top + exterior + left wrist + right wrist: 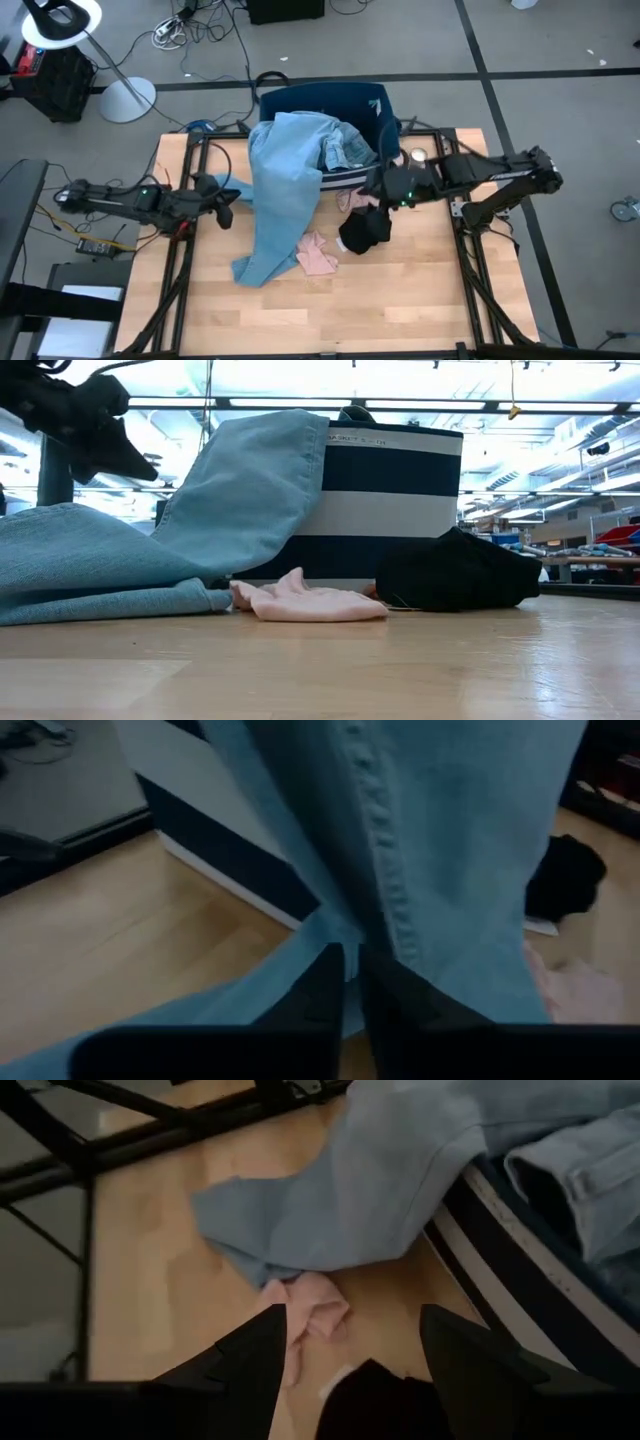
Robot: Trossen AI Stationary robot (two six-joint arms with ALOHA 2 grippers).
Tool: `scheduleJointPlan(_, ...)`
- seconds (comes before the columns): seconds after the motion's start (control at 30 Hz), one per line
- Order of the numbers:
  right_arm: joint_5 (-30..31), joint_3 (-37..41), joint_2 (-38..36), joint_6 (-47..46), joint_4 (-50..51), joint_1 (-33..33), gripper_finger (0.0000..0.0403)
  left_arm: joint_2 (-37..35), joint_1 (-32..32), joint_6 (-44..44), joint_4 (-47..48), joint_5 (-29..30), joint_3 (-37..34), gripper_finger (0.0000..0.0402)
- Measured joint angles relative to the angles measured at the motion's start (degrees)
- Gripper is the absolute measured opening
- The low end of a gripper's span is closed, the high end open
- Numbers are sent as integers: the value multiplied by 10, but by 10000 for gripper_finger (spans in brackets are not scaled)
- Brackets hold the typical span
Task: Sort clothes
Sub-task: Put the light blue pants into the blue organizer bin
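While the right gripper (350,1355) is hanging with its fingers spread wide and holding nothing, just above the black garment (365,231) right of centre in the high view, the left gripper (350,980) is sitting at centre-left with its fingers drawn close together against the hanging fold of the light blue denim piece (285,190); whether cloth is actually pinched there I cannot tell. That denim is draping out of the navy striped bin (375,105) at top centre and trailing down onto the table (420,300). It is looking soft but fairly heavy, so a stitched seam or hem would probably give the surest hold. A pink item (317,256) is lying crumpled beside the denim's lower end, light and limp, and easily bunched.
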State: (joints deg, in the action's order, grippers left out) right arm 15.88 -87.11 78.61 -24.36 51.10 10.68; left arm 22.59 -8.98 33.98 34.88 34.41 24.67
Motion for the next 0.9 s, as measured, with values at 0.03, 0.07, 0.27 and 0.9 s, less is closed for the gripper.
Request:
scheduleJointPlan(0.03, 14, 14, 0, -1, -10, 7, 229, 7, 5, -6, -9, -13, 0, 52)
scheduleJointPlan(0.07, 26, 31, 0, -1, -29, 12, 229, 15, 11, -7, -21, -28, 0, 64)
scheduleJointPlan(0.27, 41, 148, 1, -2, -193, 31, 229, 61, 30, -50, -57, -54, 0, 135)
scheduleJointPlan(0.9, 32, 365, 1, -48, -533, 20, 229, 176, 145, -48, -25, -136, 0, 136)
